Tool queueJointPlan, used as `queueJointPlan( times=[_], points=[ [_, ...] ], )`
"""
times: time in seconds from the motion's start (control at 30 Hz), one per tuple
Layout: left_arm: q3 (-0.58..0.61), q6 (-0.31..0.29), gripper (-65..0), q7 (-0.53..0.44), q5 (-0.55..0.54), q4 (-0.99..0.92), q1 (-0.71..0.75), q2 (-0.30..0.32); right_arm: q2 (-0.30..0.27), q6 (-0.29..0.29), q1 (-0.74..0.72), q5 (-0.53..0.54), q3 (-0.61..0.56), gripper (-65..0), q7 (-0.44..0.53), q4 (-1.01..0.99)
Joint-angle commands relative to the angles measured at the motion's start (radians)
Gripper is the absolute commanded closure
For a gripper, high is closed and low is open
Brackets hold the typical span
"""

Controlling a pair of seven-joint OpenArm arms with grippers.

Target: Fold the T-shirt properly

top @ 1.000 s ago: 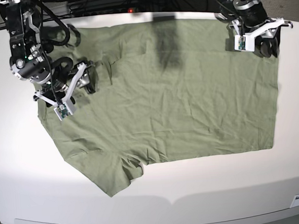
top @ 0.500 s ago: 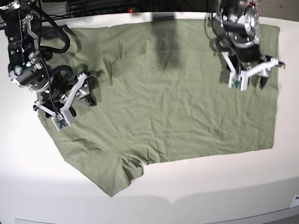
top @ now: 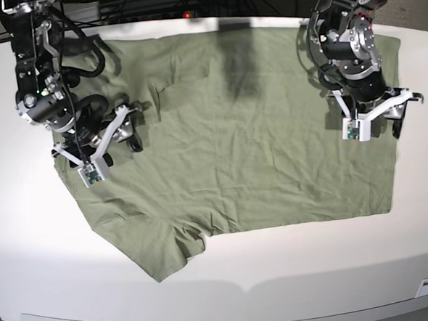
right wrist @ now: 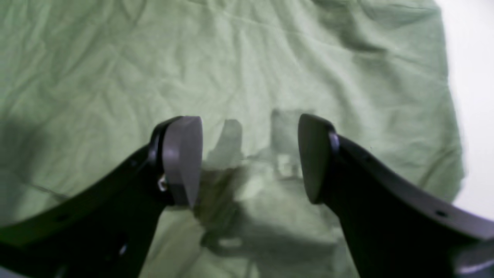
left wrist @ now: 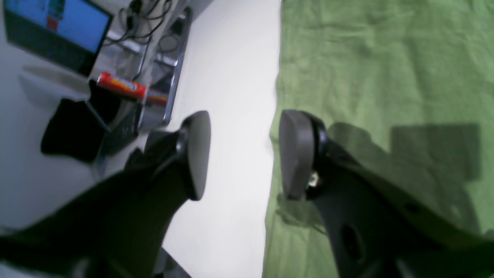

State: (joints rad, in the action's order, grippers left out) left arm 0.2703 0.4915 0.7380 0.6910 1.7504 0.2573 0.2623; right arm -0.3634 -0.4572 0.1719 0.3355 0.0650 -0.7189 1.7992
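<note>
Fingers: both pairs are standing spread, pinching nothing.
Left gripper (top: 393, 124): having let go at the far right corner, it is moving nearer along the right hem.
Right gripper (right wrist: 247, 158): hovering over cloth at the left.
T-shirt (top: 257, 150): lying flat on the white table (top: 30, 237), no fold started.
Obstructions: none; a monitor (left wrist: 54, 34) and a red tube (left wrist: 121, 85) are sitting off-table.

Both arms are black, jointed housings with silver-grey metal collars, looped about with black cables; the left arm (top: 344, 36) and the right arm (top: 38, 84) each end in a white bracket carrying a small green-marked board. The fingers (right wrist: 181, 160) are black, curved bars — each tipped with a matte grey, rounded pad (left wrist: 293, 154); a small bright screw shows beside the pad's base.
</note>
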Motion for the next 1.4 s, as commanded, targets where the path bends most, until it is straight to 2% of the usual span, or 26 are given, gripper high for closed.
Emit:
queueJointPlan(
  times=[0.0,0.07,0.13,0.2,0.23,0.27,0.4,0.53,0.8,0.9,1.0,1.07,1.13,1.23,1.27,1.37],
  points=[
    [-0.002,0.021,-28.6,-0.009,0.026,0.017,-0.008,0.004,0.002,0.001,-0.011,0.005,0.007,-38.6,0.016,0.016],
    [-0.002,0.021,-30.7,-0.004,0.022,0.017,-0.008,0.004,0.024,0.001,-0.011,0.005,0.007,-38.6,0.003,0.016],
    [-0.002,0.020,-37.9,-0.004,0.010,0.017,-0.008,0.004,0.041,0.001,-0.011,0.006,0.007,-39.0,-0.001,0.016],
    [-0.002,0.020,-46.4,-0.004,-0.010,0.017,-0.008,0.004,0.054,0.001,-0.011,0.009,0.007,-43.7,-0.023,0.016],
    [-0.002,0.019,-45.9,-0.005,-0.018,0.017,-0.008,0.004,0.057,0.001,-0.011,0.009,0.007,-47.4,-0.033,0.016],
    [-0.002,0.019,-45.9,-0.005,-0.019,0.017,-0.008,0.004,0.058,0.001,-0.011,0.009,0.007,-48.4,-0.043,0.016],
    [-0.002,0.021,-45.9,-0.020,0.004,0.017,-0.008,0.004,0.059,0.001,-0.011,0.009,0.007,-48.2,-0.048,0.016],
    [-0.002,0.021,-45.6,-0.023,0.072,0.017,-0.008,0.004,0.059,0.001,-0.010,0.009,0.007,-48.2,-0.048,0.016],
    [-0.002,0.021,-45.6,-0.042,0.068,0.017,-0.008,0.004,0.059,0.001,-0.011,0.009,0.007,-48.1,-0.030,0.016],
    [-0.002,0.020,-45.5,-0.099,0.060,0.017,-0.008,0.004,0.059,0.001,-0.011,0.008,0.007,-48.1,0.045,0.016],
    [-0.002,0.011,-45.5,-0.217,-0.034,0.017,-0.017,0.005,0.059,0.001,-0.027,0.008,0.007,-48.1,0.072,0.016],
    [-0.002,-0.063,-45.5,-0.242,-0.114,0.017,-0.043,0.005,0.059,0.001,-0.056,0.008,0.007,-48.1,0.026,0.016],
    [-0.002,-0.207,-45.5,-0.228,-0.188,0.016,-0.087,0.005,0.059,0.001,-0.090,0.008,0.007,-48.1,-0.020,0.016],
    [-0.004,-0.424,-45.5,-0.204,-0.293,0.016,-0.183,0.007,0.059,0.002,-0.141,0.009,0.007,-48.1,-0.035,0.016],
    [-0.012,-0.467,-45.5,-0.204,-0.328,0.016,-0.217,0.007,0.059,0.002,-0.156,0.009,0.007,-48.1,-0.039,0.016],
    [-0.064,-0.518,-45.5,-0.205,-0.435,-0.003,-0.330,0.007,0.059,0.001,-0.199,0.009,0.007,-48.1,-0.074,0.016]
  ],
)
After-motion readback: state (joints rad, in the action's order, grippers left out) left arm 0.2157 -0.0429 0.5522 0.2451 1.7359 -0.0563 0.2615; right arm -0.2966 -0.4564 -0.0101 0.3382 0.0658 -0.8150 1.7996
